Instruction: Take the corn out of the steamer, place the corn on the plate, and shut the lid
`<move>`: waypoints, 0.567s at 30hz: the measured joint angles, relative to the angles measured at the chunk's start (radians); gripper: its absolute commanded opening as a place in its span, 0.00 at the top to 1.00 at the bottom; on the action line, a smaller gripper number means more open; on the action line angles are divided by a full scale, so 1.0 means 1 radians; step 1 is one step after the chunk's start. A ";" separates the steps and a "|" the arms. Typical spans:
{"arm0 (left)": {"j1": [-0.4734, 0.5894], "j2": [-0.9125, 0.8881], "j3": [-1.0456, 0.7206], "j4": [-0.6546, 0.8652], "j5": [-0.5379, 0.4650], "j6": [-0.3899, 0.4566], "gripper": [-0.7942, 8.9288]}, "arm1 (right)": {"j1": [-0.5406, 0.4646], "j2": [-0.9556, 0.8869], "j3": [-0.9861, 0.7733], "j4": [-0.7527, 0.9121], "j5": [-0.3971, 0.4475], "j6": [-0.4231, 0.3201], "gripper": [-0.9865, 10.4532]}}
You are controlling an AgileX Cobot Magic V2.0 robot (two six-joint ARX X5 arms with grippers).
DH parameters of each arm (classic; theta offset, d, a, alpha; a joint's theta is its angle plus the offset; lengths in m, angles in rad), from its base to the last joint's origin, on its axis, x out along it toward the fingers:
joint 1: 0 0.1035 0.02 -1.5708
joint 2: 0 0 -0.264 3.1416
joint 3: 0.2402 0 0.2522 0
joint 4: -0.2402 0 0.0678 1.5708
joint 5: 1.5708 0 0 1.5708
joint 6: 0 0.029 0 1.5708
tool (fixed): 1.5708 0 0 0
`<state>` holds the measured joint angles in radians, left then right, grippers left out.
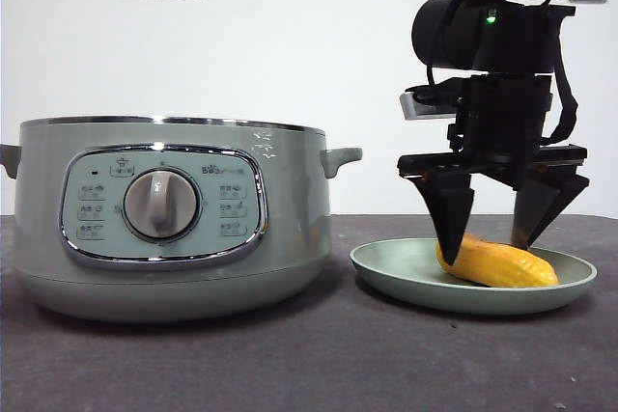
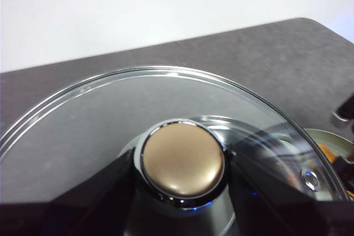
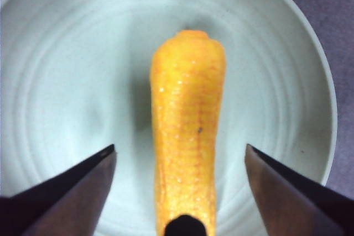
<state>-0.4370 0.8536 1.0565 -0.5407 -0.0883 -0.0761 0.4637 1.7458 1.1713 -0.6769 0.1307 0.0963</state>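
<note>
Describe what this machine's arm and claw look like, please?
The right claw has two black wedge-shaped jaws tapering to points under a flat black crossbar. Above sits a boxy black wrist, a fat black cylinder with small green lights, a silver-grey block and looping black cables. The left claw shows only as dark, shadowy jaws.

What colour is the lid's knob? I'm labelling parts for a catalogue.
The lid has a glossy bronze-brown knob ringed in chrome; it shows best in the left wrist view.

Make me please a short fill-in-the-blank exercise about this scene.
1. The corn lies on the ____.
2. The right gripper stands over the corn with its jaws ____.
3. The left gripper holds the lid by its ____.
4. The steamer has ____ lid on it.

Missing words: plate; open; knob; no
</note>
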 measured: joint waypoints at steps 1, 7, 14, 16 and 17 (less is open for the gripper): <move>0.000 0.011 0.000 0.005 0.026 -0.003 0.93 | 0.001 -0.013 -0.002 -0.003 0.000 0.002 0.56; -0.003 0.084 0.000 0.042 0.105 -0.017 0.93 | 0.001 -0.162 -0.003 -0.013 0.000 0.013 0.56; -0.017 0.201 0.000 0.104 0.120 -0.030 0.93 | 0.001 -0.350 -0.003 -0.045 0.000 0.017 0.56; -0.024 0.238 0.000 0.123 0.120 -0.030 0.93 | 0.001 -0.406 -0.003 -0.056 0.000 0.017 0.56; -0.026 0.253 0.000 0.131 0.122 -0.030 0.93 | 0.001 -0.428 -0.003 -0.059 0.000 0.017 0.56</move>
<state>-0.4633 1.1065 1.0565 -0.4099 0.0338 -0.1062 0.4644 1.3174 1.1683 -0.7361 0.1307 0.1131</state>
